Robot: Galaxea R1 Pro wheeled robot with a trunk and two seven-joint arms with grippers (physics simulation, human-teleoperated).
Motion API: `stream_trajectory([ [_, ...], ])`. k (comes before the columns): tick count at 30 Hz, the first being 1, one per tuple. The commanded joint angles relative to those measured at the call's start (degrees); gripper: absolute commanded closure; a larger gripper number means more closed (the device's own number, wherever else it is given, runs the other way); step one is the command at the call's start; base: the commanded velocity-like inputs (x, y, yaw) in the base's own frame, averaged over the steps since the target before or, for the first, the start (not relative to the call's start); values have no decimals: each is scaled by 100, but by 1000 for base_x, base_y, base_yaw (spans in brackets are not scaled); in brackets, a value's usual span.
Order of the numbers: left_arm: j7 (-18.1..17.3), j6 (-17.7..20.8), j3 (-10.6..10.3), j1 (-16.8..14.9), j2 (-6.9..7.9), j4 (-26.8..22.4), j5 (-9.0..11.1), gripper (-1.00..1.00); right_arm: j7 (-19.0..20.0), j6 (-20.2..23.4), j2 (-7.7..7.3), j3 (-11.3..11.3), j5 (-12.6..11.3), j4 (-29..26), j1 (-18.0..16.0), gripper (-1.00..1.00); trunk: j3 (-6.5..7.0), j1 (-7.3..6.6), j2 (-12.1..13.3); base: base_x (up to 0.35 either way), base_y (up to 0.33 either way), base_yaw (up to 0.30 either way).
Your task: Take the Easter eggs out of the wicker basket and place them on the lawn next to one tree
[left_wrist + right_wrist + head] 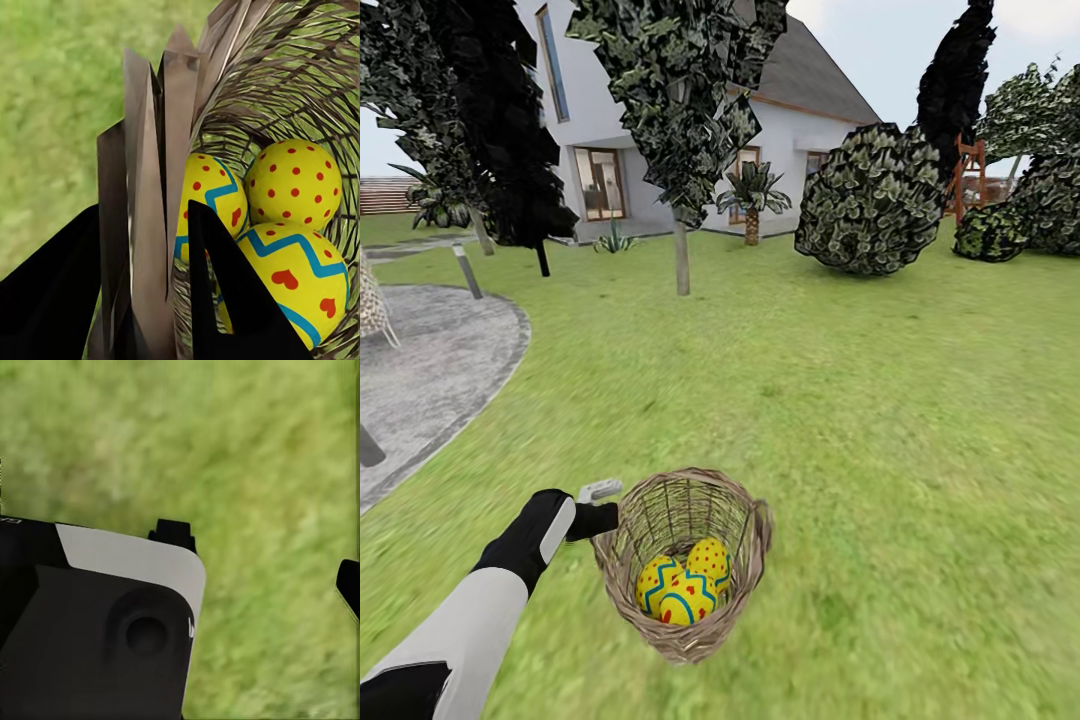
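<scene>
The tan woven basket point(682, 560) is held above the grass point(880, 420) at 6 o'clock in the head view, holding three yellow eggs point(687, 590) with blue zigzags and red dots or hearts. The left hand point(161, 292) is clamped on the basket's rim at its 9 o'clock side. The right hand point(262, 562) hangs over grass, fingers apart. A pale-trunked tree point(681, 255) stands at 12 o'clock.

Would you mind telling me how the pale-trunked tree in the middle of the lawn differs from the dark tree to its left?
The pale-trunked tree has a straight grey-beige trunk; the dark tree has a thin black one. The pale-trunked tree's leaves are dark green flecked with light, while the dark tree's foliage is almost black. The dark tree stands nearer the paved patch; the pale-trunked tree rises from open grass. Both stand upright on the lawn before the house.
</scene>
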Motion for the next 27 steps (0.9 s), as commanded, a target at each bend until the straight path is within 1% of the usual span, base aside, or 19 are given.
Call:
stream_trajectory([
  [1, -18, 31, 22, -4, -3, -4, 56, 100, 14, -28, -5, -49, 39, 13, -6, -100, -5, 3, -3, 324, 0, 0],
  [27, -18, 31, 24, -4, -3, -11, 56, 100, 11, -32, -5, -49, 39, 13, -6, -100, -5, 3, -3, 325, 0, 0],
])
